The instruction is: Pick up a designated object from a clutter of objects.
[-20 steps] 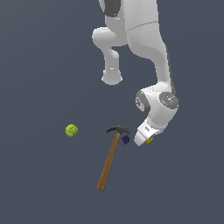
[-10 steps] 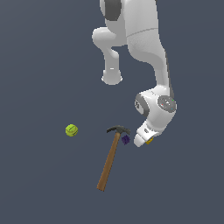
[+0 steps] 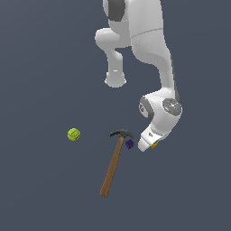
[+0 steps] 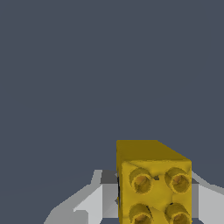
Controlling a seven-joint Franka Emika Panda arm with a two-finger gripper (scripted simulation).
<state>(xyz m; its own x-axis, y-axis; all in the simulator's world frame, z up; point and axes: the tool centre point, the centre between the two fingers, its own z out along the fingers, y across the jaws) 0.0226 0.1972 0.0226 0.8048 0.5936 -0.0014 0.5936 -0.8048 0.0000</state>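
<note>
The yellow-orange block (image 4: 155, 188) fills the lower part of the wrist view, its studded face toward the camera. My gripper (image 4: 154, 199) has one pale finger (image 4: 89, 201) against each side of the block and looks shut on it. In the exterior view the gripper (image 3: 146, 145) is low, just to the exterior view's right of the hammer's head. A sliver of the yellow-orange block (image 3: 154, 145) shows beside the hand. The tiny purple block (image 3: 130, 144) lies between the hammer's head and the gripper.
The wooden-handled hammer (image 3: 113, 165) lies with its dark head at the far end and its handle running toward the near left. The yellow-green ball (image 3: 74, 134) sits apart at the exterior view's left. The arm's base (image 3: 115, 79) stands behind.
The hand has moved slightly lower and toward the exterior view's left, closer to the purple block. The hammer, ball and purple block have not moved.
</note>
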